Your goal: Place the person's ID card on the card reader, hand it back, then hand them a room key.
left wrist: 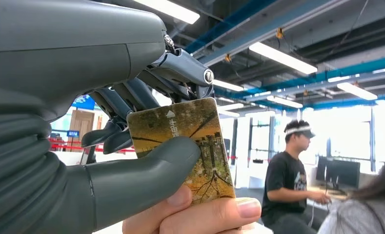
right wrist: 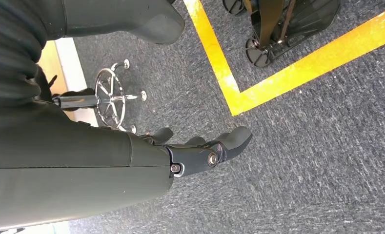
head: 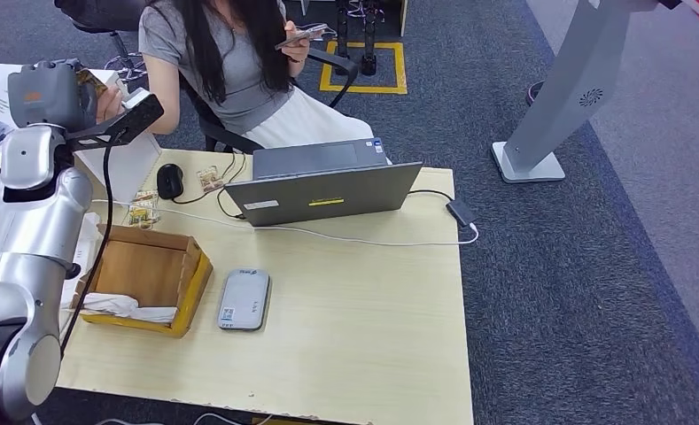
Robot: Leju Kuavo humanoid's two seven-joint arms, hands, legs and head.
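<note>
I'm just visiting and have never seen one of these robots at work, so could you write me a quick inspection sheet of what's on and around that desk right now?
Surface: pale wooden table.
Job's things: card, pinched by the left hand and also gripped by a person's fingers; grey card reader flat on the table.
Clutter: open laptop, black mouse, cardboard box with white material inside.
Hands: left raised and holding the card; right hand hangs over the floor, fingers apart, holding nothing.
Cables: white cable across the table; black lead to an adapter.
Surroundings: seated person holding a phone; grey carpet, yellow floor tape, a grey stand.
</note>
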